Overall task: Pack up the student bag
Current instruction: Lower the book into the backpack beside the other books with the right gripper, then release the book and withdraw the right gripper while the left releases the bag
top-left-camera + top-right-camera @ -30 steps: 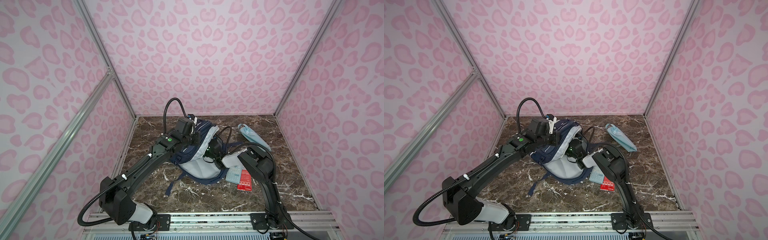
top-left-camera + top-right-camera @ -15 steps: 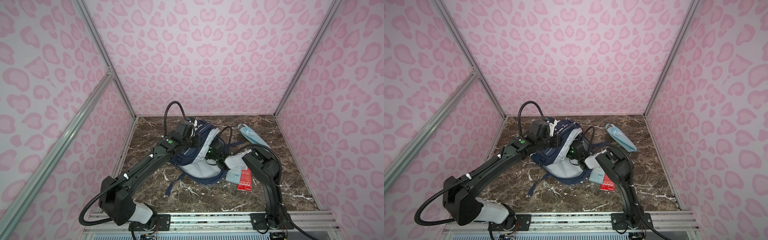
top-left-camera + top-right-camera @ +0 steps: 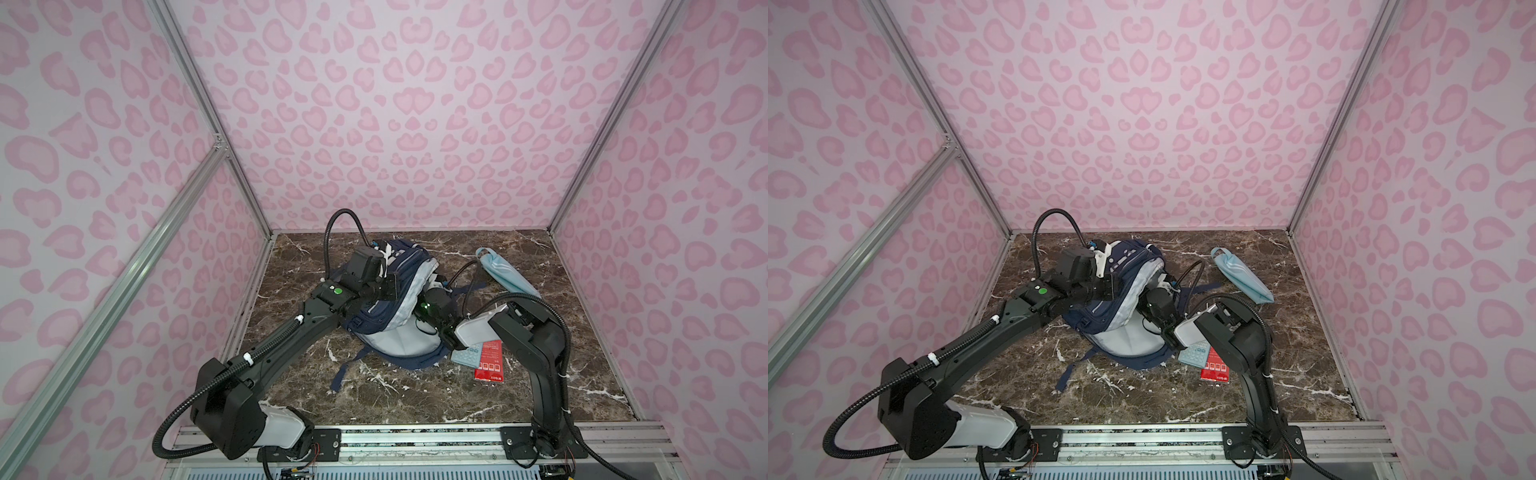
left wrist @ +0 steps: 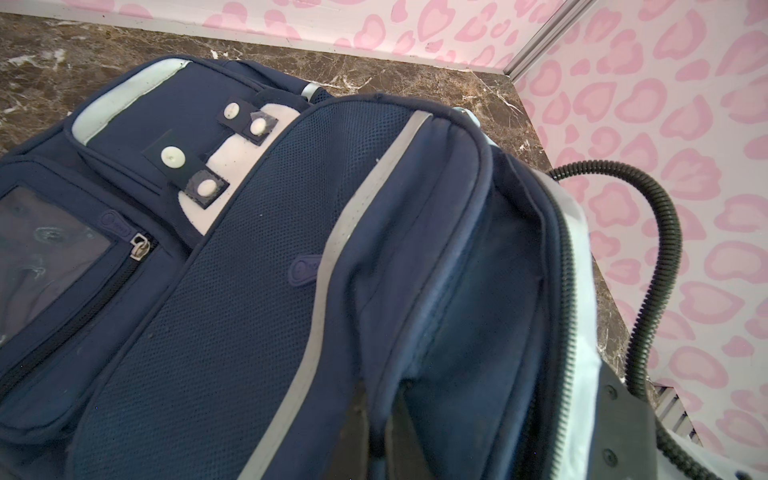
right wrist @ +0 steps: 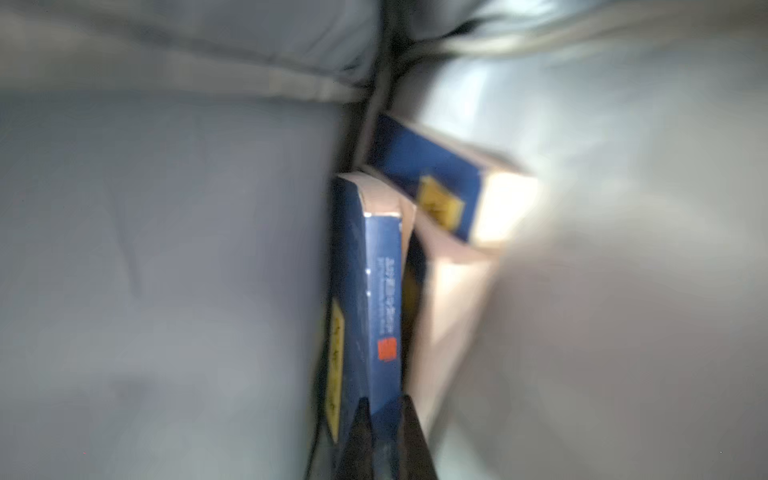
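Right elbow swung rightward. Soft navy student bag [image 3: 409, 266] sits centre of marble desk [image 3: 374, 395], left gripper [image 4: 378, 419] clamped on its fabric rim. Right gripper [image 5: 386, 419] inside, narrowly parted around blurry rectangular blue book [image 5: 382, 291]; grip unclear.

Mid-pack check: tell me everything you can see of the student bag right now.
The student bag is a navy fabric backpack with grey reflective stripes, a mesh front panel, a zipped clear-window pocket and a white patch with snaps. It lies on the marble table, main compartment unzipped, pale lining showing, one strap trailing forward. The left gripper pinches the opening's rim and holds it up; the right gripper reaches inside, beside two blue books.
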Controlling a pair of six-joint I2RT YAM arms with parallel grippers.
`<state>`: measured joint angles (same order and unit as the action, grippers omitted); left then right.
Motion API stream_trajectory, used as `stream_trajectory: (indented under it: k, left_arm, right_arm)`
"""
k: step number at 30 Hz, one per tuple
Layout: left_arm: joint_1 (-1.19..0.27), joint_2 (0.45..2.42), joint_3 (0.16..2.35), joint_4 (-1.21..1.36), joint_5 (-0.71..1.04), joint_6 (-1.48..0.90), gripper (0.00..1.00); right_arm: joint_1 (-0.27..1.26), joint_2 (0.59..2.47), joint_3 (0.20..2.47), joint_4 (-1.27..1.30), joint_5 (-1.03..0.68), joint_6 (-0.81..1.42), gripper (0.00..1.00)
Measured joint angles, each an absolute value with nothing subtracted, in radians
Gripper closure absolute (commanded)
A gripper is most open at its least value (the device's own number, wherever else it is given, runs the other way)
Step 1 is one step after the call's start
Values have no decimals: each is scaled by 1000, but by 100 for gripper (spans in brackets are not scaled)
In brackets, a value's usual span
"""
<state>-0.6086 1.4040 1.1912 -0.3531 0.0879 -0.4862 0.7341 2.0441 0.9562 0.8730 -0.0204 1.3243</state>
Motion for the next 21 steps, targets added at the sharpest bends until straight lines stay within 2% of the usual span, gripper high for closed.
stream_trajectory:
  k: [2,3,4,14,17,21]
  left_arm:
    - [-609,1404,1187,-346,91,-488,96]
    - [-609,1404,1187,-345,91,-488,96]
    - [-609,1404,1187,-344,94,-488,96]
    - [-608,1412,1188,-342,95,-489,96]
    - [-606,1419,1188,-335,83,-496,97]
    - [-606,1439,1167,-303,80,-506,96]
  right_arm:
    - [739,2030,965,846,-20,1316,49]
    - [738,2014,953,826,-20,1317,36]
    - [734,1994,932,805,-20,1316,17]
    - [709,1774,750,661,-80,1290,18]
    - [705,1664,655,640,-81,1284,20]
    - [705,1511,558,586,-84,1248,29]
